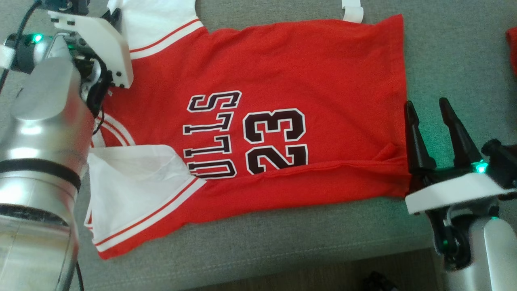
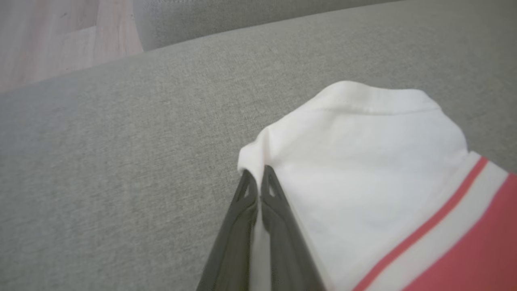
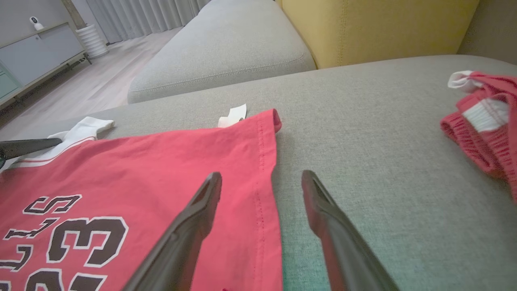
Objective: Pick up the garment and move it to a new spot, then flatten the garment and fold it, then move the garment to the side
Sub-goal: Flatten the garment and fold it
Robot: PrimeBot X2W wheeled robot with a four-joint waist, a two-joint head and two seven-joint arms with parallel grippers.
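The garment (image 1: 307,68) is a red jersey with dark lettering, the number 23 and white sleeves, spread flat on the grey sofa cushion (image 1: 444,48). In the left wrist view my left gripper (image 2: 254,180) is shut on the edge of the far white sleeve (image 2: 363,161). In the head view that wrist's white mount (image 1: 97,40) covers the fingers. My right gripper (image 1: 427,104) stands open at the jersey's right hem, just off the cloth. Seen from the right wrist, the right gripper (image 3: 261,177) straddles the hem of the jersey (image 3: 161,161) with nothing held.
A second red and white garment (image 3: 484,117) lies crumpled further right on the cushion. A yellow cushion (image 3: 363,24) stands behind. A small white tab (image 1: 352,10) pokes out beyond the jersey's far edge. The sofa's front edge (image 1: 282,258) runs close below the jersey.
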